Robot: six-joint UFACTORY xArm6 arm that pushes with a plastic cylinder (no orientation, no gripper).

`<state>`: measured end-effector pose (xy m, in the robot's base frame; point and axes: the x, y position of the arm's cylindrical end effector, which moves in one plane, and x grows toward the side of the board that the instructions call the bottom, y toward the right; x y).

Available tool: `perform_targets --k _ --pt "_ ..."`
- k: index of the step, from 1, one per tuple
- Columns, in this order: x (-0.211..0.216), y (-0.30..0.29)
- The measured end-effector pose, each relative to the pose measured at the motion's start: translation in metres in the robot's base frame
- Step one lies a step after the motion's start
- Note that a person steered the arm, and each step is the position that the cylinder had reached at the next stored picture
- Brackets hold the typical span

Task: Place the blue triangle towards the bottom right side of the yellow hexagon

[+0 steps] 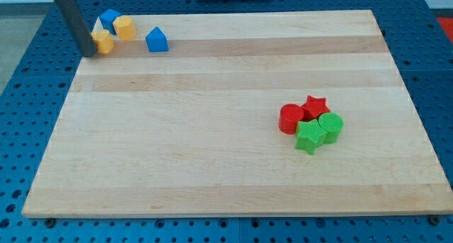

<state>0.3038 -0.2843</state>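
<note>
The blue triangle-like block [157, 40] stands near the board's top left, apart from the others. To its left the yellow hexagon [125, 27] touches a second blue block [108, 19] behind it. A smaller yellow block [103, 41], its shape unclear, sits just below and left of the hexagon. My tip [91, 54] rests at the board's left edge, right against the left side of that smaller yellow block. The rod leans up toward the view's top left.
The wooden board [212, 165] lies on a blue perforated table. At the right of centre a cluster holds a red cylinder [289, 120], a red star [315, 105], a green star [310, 137] and a green cylinder.
</note>
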Motion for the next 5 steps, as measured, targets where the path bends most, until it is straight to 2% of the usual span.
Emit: perform_targets --k 2,3,4,5 --pt "-0.02 0.005" --pt "0.019 0.014" --pt "0.048 0.075" --pt "0.042 0.143"
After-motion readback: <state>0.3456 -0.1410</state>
